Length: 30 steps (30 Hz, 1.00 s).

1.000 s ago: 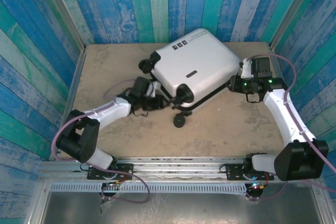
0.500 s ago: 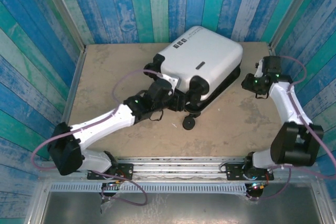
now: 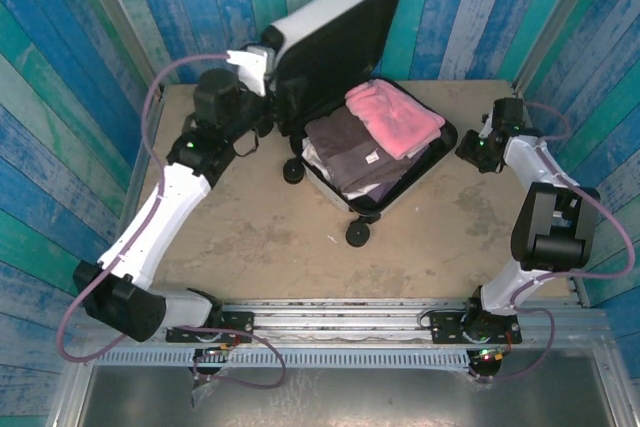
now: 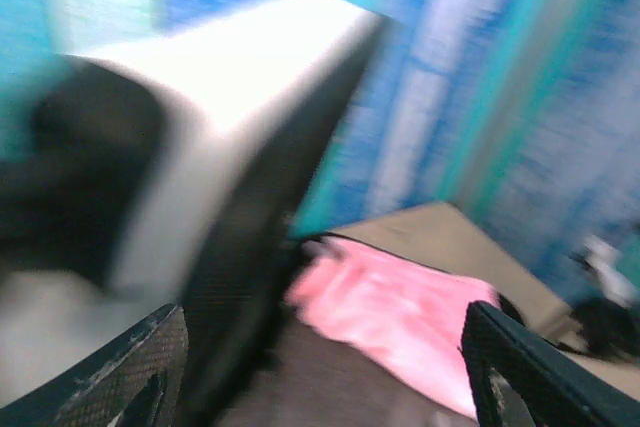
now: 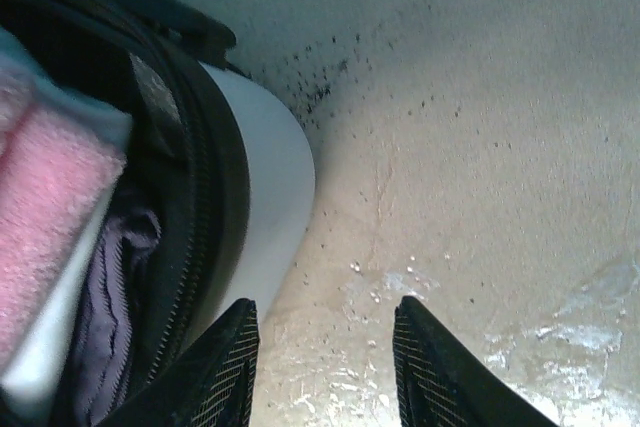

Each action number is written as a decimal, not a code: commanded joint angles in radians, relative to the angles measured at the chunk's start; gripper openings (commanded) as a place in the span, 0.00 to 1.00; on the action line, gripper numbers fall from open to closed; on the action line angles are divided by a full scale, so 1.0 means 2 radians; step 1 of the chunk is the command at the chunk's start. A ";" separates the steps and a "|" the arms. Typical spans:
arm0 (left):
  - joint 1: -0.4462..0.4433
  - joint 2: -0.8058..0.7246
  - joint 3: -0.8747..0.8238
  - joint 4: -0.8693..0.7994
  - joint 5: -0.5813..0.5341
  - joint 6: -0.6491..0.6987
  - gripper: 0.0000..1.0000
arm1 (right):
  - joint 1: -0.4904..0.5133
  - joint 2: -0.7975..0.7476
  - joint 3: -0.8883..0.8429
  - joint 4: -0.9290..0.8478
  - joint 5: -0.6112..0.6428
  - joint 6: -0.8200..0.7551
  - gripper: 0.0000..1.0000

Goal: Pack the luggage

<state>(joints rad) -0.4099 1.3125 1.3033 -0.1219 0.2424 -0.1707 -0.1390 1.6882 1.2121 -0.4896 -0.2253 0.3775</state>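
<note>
Left hand (image 3: 258, 65), fingers spread wide, sits at the upright lid's 9 o'clock edge; I cannot tell whether it touches. Right hand (image 3: 468, 150), fingers parted over bare desk (image 3: 220, 237), hovers just beside the luggage's 3 o'clock corner. The luggage (image 3: 330, 47) lies open toward the desk's 12 o'clock: white shell, black lining, black wheels (image 3: 357, 235), pink towel (image 3: 395, 117) over folded grey-brown clothes (image 3: 340, 147).

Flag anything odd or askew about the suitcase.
The luggage sits skewed on the table, lid up. Its clothes pile, pink garment on top, seems to rise above the rim. One black wheel juts away from the near corner; whether it is attached, I cannot tell.
</note>
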 commanded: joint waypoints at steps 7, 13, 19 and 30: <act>-0.042 0.024 -0.060 0.049 0.137 0.023 0.70 | -0.001 -0.030 -0.005 0.024 -0.009 0.008 0.41; -0.042 -0.026 -0.076 0.050 -0.011 0.015 0.78 | 0.000 -0.047 -0.017 0.041 -0.059 -0.015 0.46; 0.076 -0.063 -0.050 -0.010 -0.156 -0.054 0.91 | 0.005 -0.071 -0.030 0.052 -0.087 -0.041 0.49; 0.415 0.086 -0.028 -0.021 0.198 -0.218 0.95 | 0.008 -0.107 -0.059 0.052 -0.102 -0.065 0.57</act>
<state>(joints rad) 0.3569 1.3918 1.2945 -0.1417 0.3996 -0.4942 -0.1265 1.4994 1.1172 -0.3798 -0.4099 0.2810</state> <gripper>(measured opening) 0.947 0.565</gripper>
